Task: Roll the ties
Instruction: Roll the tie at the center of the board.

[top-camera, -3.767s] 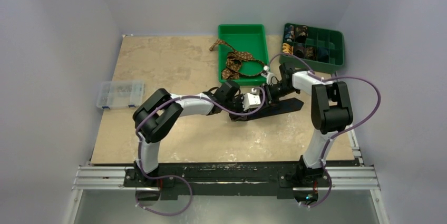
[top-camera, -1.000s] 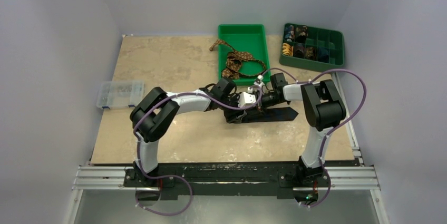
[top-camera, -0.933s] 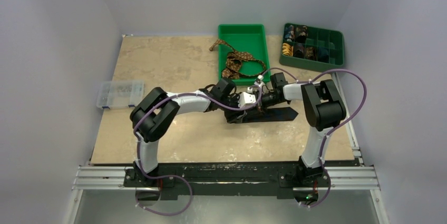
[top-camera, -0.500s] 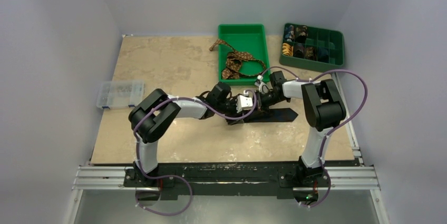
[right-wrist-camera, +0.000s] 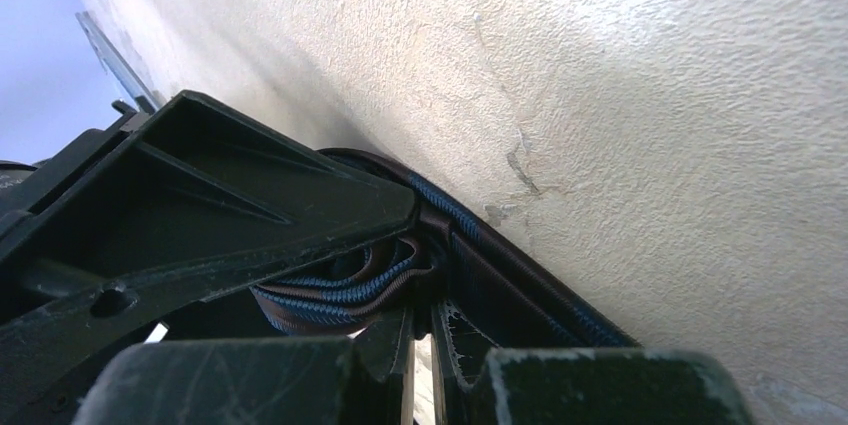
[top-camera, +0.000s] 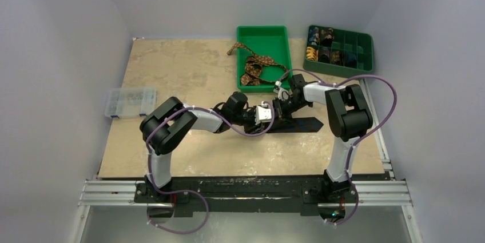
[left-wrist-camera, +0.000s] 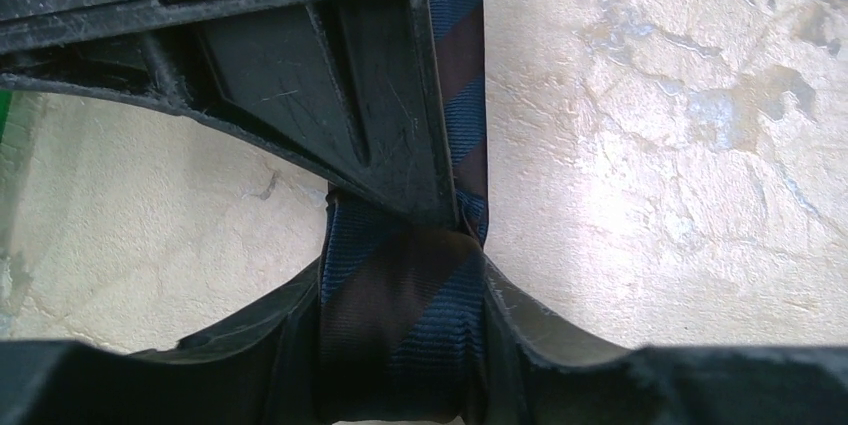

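Observation:
A dark navy and brown striped tie lies on the table, its left end wound into a small coil. My left gripper stands with a finger pressed on each side of that coil. My right gripper is shut, its tips buried among the coil's layers; in the left wrist view its finger comes in from the top. In the top view the left gripper and right gripper meet at the coil. A brown patterned tie hangs over the green bin.
A dark green compartment tray at the back right holds several rolled ties. A clear plastic box sits near the table's left edge. Purple cables loop off both arms.
The left gripper's jaws have widened slightly around the coil and its arm has pulled slightly left. The right gripper has shifted left and toward the front, staying shut.

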